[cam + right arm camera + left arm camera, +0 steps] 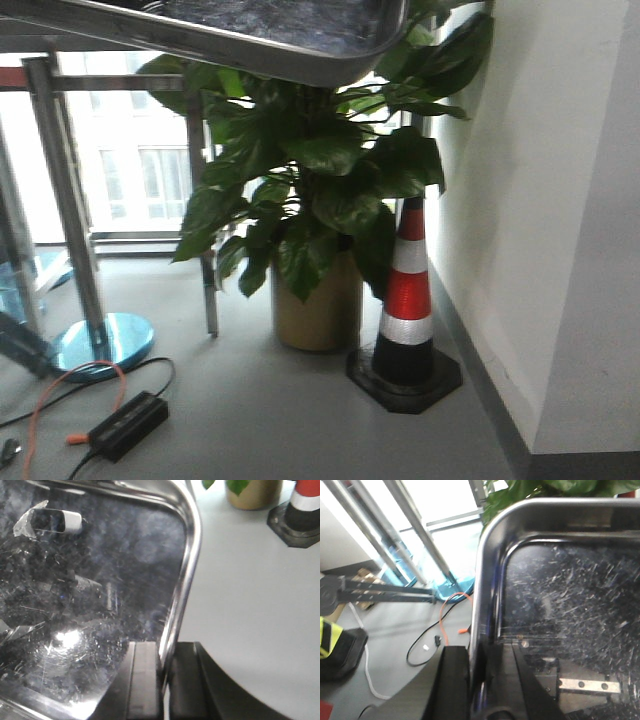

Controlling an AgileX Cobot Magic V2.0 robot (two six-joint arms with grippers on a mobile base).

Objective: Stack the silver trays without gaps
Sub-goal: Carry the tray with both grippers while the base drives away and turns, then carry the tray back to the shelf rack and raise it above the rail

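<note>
The tray (250,35) is up in the air, high over the floor. The left gripper (477,665) pinches one rim and the right gripper (164,655) pinches the other. No second tray shows. I think both sides should be level and go down together, slowly. A plant (320,170) and a cone (408,290) stand behind.

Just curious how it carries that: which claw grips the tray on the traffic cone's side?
The right gripper: the cone stands beyond the edge of the tray it pinches. The left gripper pinches the opposite edge, above the orange cord.
</note>
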